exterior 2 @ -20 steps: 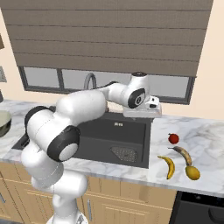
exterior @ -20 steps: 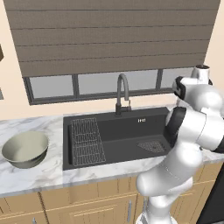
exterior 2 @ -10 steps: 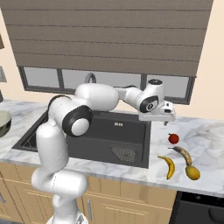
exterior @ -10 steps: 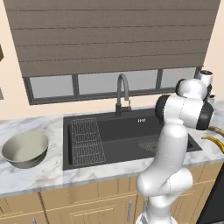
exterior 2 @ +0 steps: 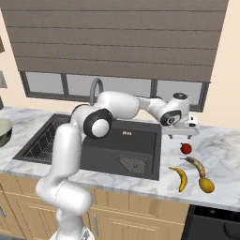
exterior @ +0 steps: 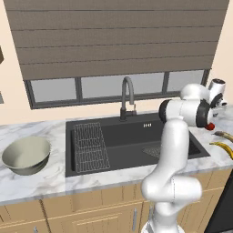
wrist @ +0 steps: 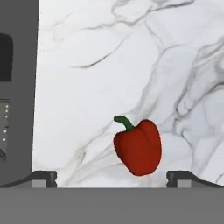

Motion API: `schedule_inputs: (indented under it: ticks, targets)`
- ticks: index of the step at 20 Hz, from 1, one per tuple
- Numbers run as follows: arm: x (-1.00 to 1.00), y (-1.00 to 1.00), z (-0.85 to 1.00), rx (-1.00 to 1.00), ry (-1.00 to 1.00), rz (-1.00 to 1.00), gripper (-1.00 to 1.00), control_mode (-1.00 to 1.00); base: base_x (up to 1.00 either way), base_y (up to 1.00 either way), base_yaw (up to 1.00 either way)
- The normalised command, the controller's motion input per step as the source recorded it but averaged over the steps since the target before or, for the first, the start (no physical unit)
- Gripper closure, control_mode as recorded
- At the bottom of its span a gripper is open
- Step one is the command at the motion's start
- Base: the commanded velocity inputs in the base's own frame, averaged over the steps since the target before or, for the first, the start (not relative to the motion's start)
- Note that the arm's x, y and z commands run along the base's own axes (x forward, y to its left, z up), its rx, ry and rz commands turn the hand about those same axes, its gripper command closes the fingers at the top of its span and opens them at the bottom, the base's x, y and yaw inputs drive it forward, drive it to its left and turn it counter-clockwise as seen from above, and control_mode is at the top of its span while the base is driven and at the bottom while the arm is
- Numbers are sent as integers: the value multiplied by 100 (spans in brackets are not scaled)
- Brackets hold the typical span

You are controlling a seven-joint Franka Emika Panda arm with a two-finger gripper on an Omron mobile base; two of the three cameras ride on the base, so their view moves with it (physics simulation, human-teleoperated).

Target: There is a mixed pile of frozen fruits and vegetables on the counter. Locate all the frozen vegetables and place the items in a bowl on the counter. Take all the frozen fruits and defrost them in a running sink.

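Observation:
A small red pepper (wrist: pixel 138 146) with a green stem lies on the white marble counter (wrist: pixel 96 65), just ahead of my open gripper (wrist: pixel 111 178) and a little right of its centre line. From the right base view my gripper (exterior 2: pixel 180 136) hovers open just above that red pepper (exterior 2: pixel 186 148), right of the black sink (exterior 2: pixel 112 154). Two bananas (exterior 2: pixel 182 178) (exterior 2: pixel 194 164) and a yellow-orange piece (exterior 2: pixel 206 185) lie nearer the counter's front. The grey-beige bowl (exterior: pixel 26 155) sits far left of the sink (exterior: pixel 132 141). Nothing is held.
A dark gooseneck tap (exterior: pixel 127 91) stands behind the basin, and a wire rack (exterior: pixel 88 146) lies in its left half. The sink's edge (wrist: pixel 17 87) runs along the left of the hand view. A window with a lowered blind is behind the counter.
The arm has swung right, from over the sink's back edge out over the counter above the red pepper. The jaws stayed open.

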Motion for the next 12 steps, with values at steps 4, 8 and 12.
schedule_inputs:
  ticks: [4,8,12]
  targets:
    - [36,-34,-37,0,2,0,-100,-100,0,0,0]
    - [35,-32,-41,0,7,0,-100,-100,0,0,0]
    - [22,-21,-42,-1,9,-1,-100,-100,0,0,0]
